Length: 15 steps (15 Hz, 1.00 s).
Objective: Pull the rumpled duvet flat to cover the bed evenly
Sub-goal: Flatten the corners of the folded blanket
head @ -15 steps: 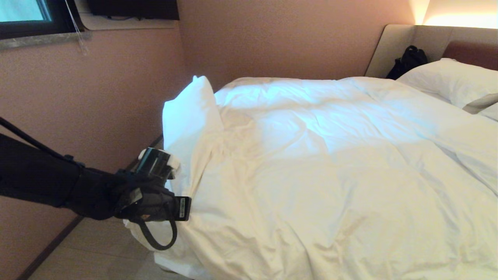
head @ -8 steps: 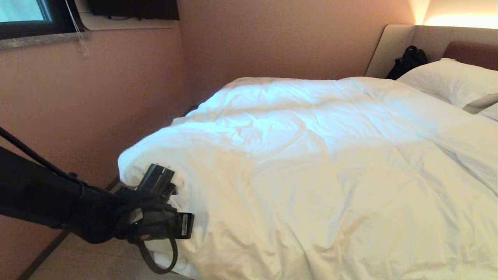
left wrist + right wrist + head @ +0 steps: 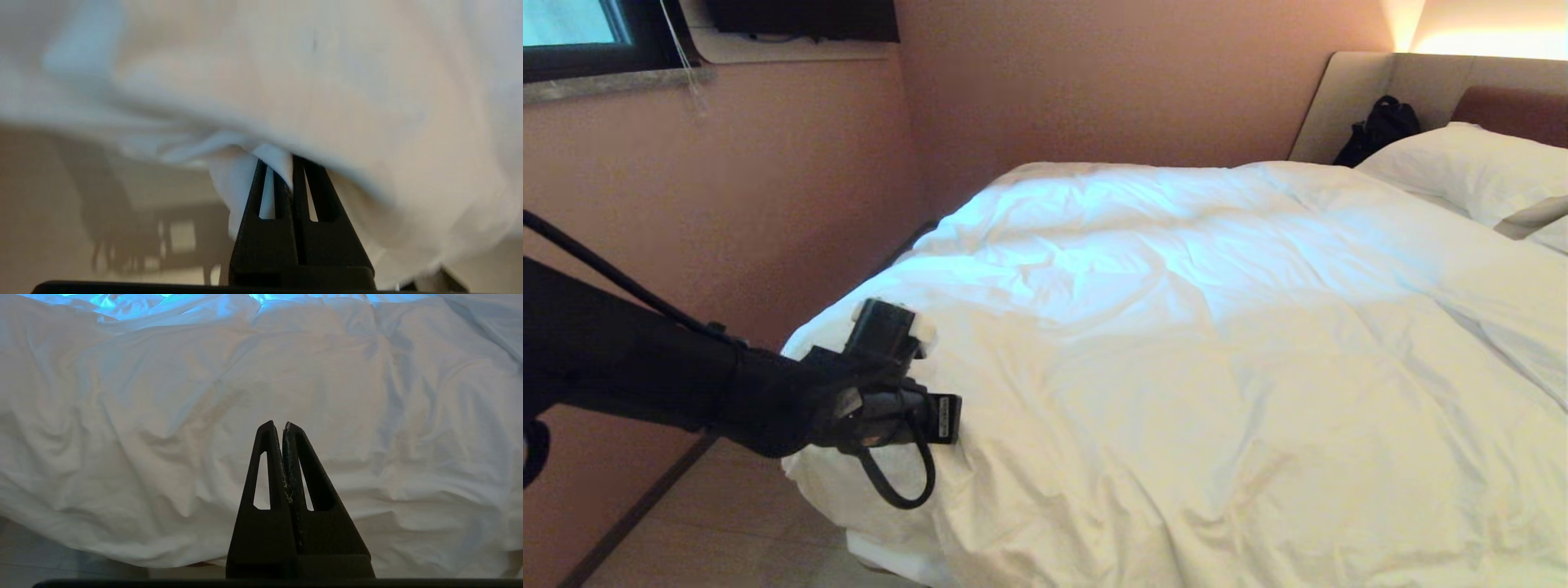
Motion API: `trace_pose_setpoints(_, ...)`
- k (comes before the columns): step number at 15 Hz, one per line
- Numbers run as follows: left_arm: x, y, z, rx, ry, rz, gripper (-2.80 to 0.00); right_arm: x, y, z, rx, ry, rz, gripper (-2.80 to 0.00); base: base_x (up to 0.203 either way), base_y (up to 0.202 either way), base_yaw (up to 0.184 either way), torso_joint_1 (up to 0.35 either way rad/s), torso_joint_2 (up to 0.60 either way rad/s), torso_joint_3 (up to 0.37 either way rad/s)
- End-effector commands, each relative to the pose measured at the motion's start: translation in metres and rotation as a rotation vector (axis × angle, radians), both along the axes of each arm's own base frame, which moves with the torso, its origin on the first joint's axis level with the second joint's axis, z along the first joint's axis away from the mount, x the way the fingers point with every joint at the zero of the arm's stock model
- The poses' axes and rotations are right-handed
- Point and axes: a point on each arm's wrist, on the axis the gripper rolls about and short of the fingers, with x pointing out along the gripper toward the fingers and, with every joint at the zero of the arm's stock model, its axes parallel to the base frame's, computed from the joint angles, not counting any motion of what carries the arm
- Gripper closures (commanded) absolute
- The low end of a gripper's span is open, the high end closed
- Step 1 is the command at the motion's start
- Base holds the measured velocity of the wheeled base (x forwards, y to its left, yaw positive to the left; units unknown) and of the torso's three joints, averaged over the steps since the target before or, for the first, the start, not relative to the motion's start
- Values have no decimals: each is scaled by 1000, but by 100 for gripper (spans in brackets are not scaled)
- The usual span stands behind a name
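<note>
At the foot-left corner of the bed (image 3: 890, 551), the left gripper (image 3: 284, 179) is clamped on a fold of the duvet (image 3: 1176, 343), its two black fingers pressed together with a pinch of white cover between them; the cloth bulges over and around the tips, so how deep the bite goes cannot be told. From this grip the bulk of the duvet lies away to the right and toward the headboard (image 3: 1347, 98), its long axis running from the foot edge up to the pillows (image 3: 1470, 167); the coming move, I judge, turns on drawing that corner outward and down along the foot edge, away from the mass. The left arm is plainly the nearer one; it already holds the corner. The duvet looks puffy and white, creased in broad shallow wrinkles, spread over nearly all the mattress; its near-left corner hangs rounded over the bed's edge above the floor (image 3: 727, 531), and it reaches the far side edge by the wall (image 3: 792, 204). The right gripper (image 3: 283, 428) is parked facing the draped side of the duvet, jaws together and holding nothing.
</note>
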Motion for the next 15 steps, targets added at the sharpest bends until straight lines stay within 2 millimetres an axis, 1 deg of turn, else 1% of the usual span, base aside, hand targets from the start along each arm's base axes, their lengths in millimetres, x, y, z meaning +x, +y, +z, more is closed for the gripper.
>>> trace_pose_setpoints(1,18,-3,2,-6,-28,10,0,0,0,0,0,-1,1,0,0,0,0,0,0,0)
trace_pose_setpoints(2,21,-1,-7,12,-5,11,0,0,0,0,0,-1,1,0,0,0,0,0,0,0)
trace_pose_setpoints(3,26,6,-12,23,3,28,0,0,0,0,0,1,1,0,0,0,0,0,0,0)
trace_pose_setpoints(5,45,28,-13,15,-4,98,0,0,0,0,0,-1,-1,0,0,0,0,0,0,0)
trace_pose_setpoints(6,51,33,-14,9,-2,120,0,0,0,0,0,-1,1,0,0,0,0,0,0,0)
trace_pose_setpoints(10,71,41,-27,-10,16,190,0,0,0,0,0,1,1,0,0,0,0,0,0,0)
trace_pose_setpoints(12,83,56,-22,-23,-4,242,0,0,0,0,0,-1,1,0,0,0,0,0,0,0)
trace_pose_setpoints(15,88,61,-24,-28,28,268,0,0,0,0,0,-1,-1,0,0,0,0,0,0,0)
